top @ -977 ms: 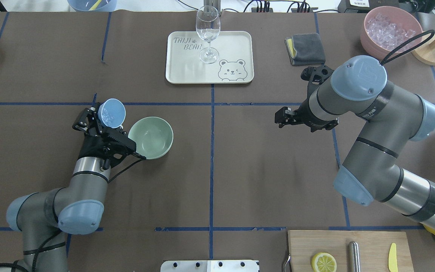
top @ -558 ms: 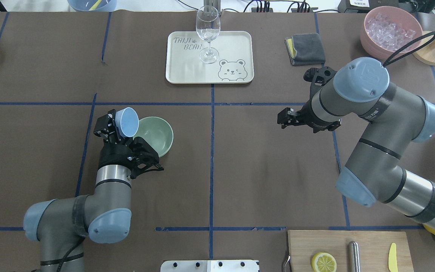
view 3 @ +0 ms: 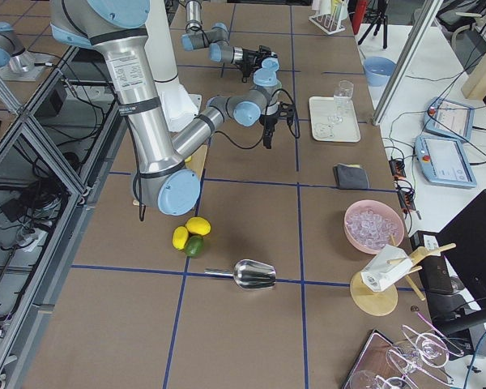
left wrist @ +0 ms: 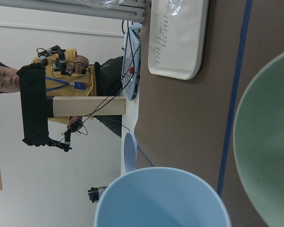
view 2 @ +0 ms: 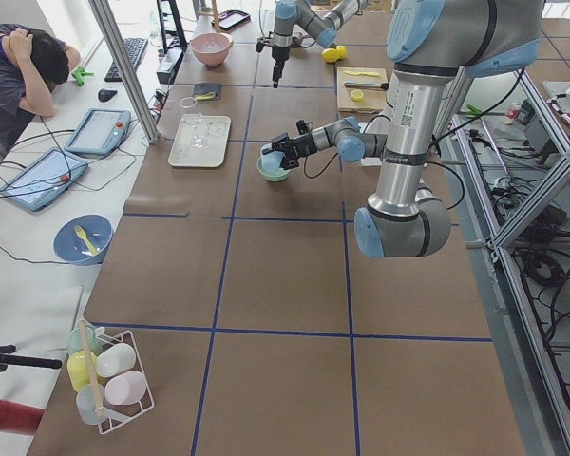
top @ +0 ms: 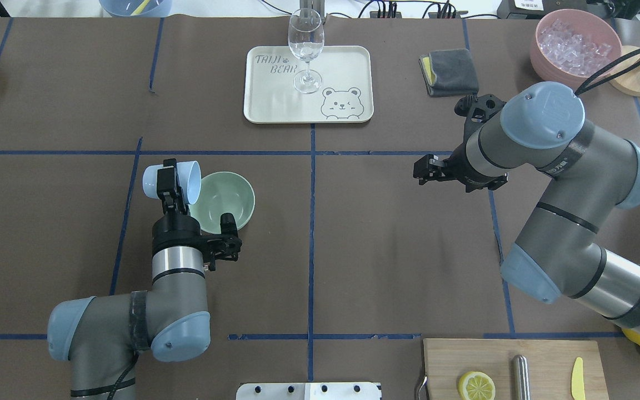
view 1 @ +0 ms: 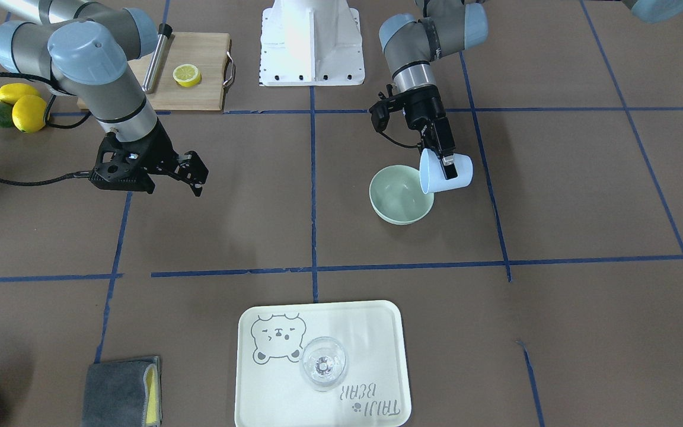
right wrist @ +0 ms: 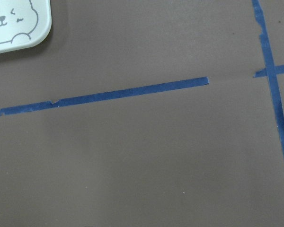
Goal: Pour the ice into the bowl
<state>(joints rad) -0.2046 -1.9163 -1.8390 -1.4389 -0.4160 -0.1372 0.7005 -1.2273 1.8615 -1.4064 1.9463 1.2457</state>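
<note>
The pale mint-green bowl stands on the brown table and looks empty inside. My left gripper is shut on a light blue cup. The cup is tipped on its side, and its mouth is over the bowl's left rim in the overhead view. The left wrist view shows the cup's rim beside the bowl. No ice shows in the cup or the bowl. My right gripper is open and empty, far right of the bowl.
A pink container of ice cubes stands at the back right. A tray with a wine glass and a grey cloth lie behind. A cutting board with a lemon half is at the near edge.
My left arm has swung right toward the bowl and has turned the cup from mouth-up to lying on its side facing the bowl. The right arm has drifted slightly right.
</note>
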